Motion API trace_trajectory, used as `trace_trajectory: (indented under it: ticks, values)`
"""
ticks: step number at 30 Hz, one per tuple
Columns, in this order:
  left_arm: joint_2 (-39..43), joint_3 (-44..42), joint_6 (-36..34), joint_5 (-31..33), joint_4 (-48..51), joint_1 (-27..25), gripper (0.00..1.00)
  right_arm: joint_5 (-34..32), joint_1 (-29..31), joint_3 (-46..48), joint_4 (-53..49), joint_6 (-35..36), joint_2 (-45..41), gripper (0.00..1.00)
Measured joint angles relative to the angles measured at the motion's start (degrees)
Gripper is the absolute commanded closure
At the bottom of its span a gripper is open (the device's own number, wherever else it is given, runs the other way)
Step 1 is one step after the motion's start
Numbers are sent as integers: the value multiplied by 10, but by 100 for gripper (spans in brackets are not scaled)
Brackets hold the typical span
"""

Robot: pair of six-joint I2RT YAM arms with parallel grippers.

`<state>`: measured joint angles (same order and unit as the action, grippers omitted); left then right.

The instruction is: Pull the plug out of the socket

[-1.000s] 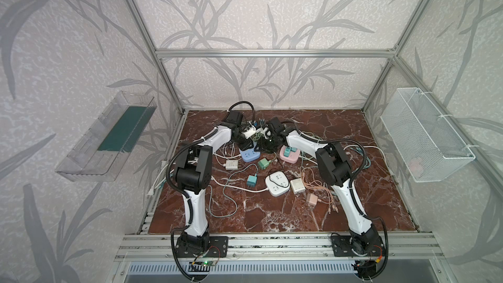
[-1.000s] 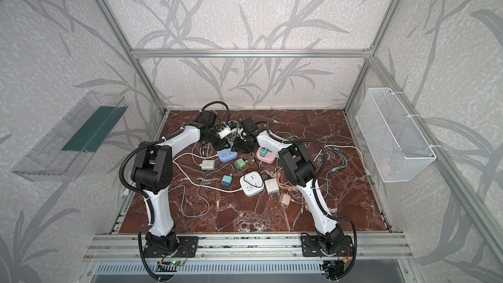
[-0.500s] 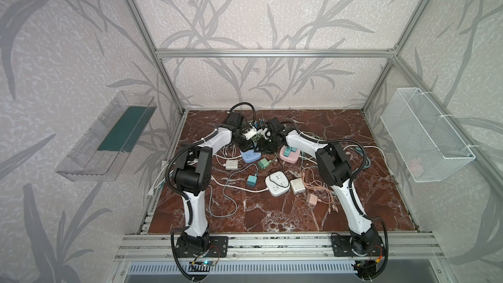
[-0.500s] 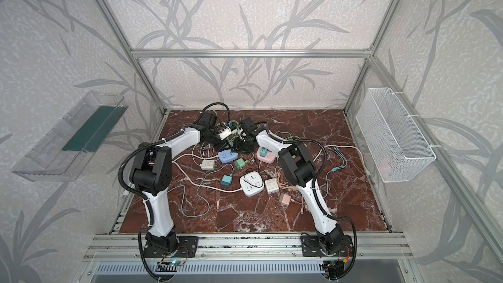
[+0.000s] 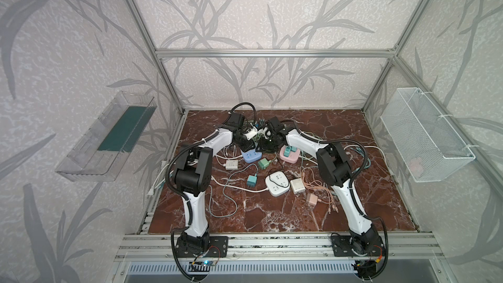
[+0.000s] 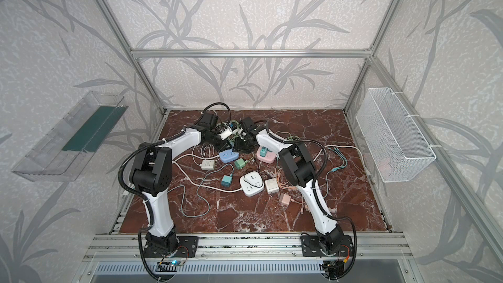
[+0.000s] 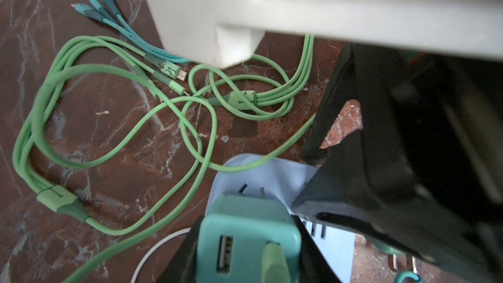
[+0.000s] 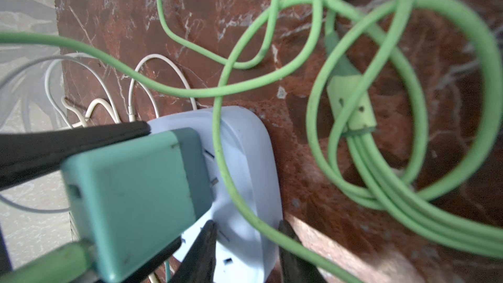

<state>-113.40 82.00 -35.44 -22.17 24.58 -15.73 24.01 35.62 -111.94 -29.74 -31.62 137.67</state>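
A teal plug (image 7: pixel 250 213) with a green cable in its USB port sits between the black fingers of my left gripper (image 7: pixel 246 238), which is shut on it. Its metal prongs do not show above the light-blue socket (image 7: pixel 272 175); I cannot tell whether their tips still sit in the slots. In the right wrist view my right gripper (image 8: pixel 246 230) is shut on the near end of the socket (image 8: pixel 245 159), next to the plug (image 8: pixel 136 186). In both top views the two grippers meet over the socket (image 5: pixel 251 155) (image 6: pixel 228 155) at the back of the table.
Loops of green cable (image 7: pixel 114 121) lie on the marble beside the socket, and one strand crosses it. Toward the front are a pink socket (image 5: pixel 289 155) with a plug in it, a white socket (image 5: pixel 277 183), loose chargers and cords. A wire basket (image 5: pixel 424 137) hangs on the right wall and a clear shelf (image 5: pixel 109 137) on the left wall.
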Motion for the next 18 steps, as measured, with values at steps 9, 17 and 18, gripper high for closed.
trace_trajectory:
  ticks: [9, 17, 18]
  values:
    - [4, -5, -10, 6, -5, -8, 74, -9, 0, -9, -23, 2, 0, 62]
    - [10, -11, -19, 12, -4, -9, 74, -8, 0, -9, -25, 3, 0, 61]
    - [13, -15, -18, 15, -8, -9, 74, -8, 1, -8, -25, 3, 0, 61]
